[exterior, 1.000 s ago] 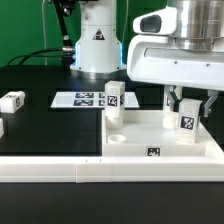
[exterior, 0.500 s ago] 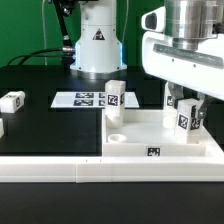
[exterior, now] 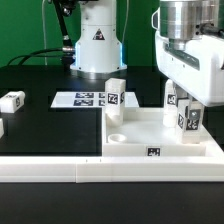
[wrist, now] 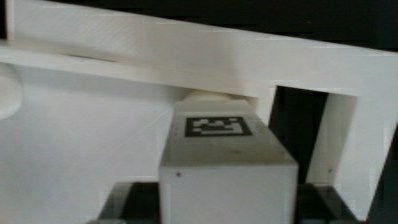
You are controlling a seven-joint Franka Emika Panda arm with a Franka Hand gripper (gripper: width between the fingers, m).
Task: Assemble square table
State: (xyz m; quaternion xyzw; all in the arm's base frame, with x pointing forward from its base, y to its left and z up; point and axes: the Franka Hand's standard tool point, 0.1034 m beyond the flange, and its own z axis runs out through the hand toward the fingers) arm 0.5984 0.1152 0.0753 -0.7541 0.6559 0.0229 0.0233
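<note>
The square table slab lies at the exterior view's right, a tag on its front side. One white tagged leg stands upright at its far left corner. My gripper is over the slab's right side, shut on a second upright leg whose foot rests on the slab. In the wrist view this leg fills the space between my dark fingers, tag facing the camera, with the slab's raised rim behind it. A loose leg lies on the black table at the left.
The marker board lies flat behind the slab's left corner. The long white L-shaped rail runs along the front. Another white part shows at the left edge. The robot's base stands at the back.
My hand has turned in place over the last second, while the held leg stays at the same spot on the slab.
</note>
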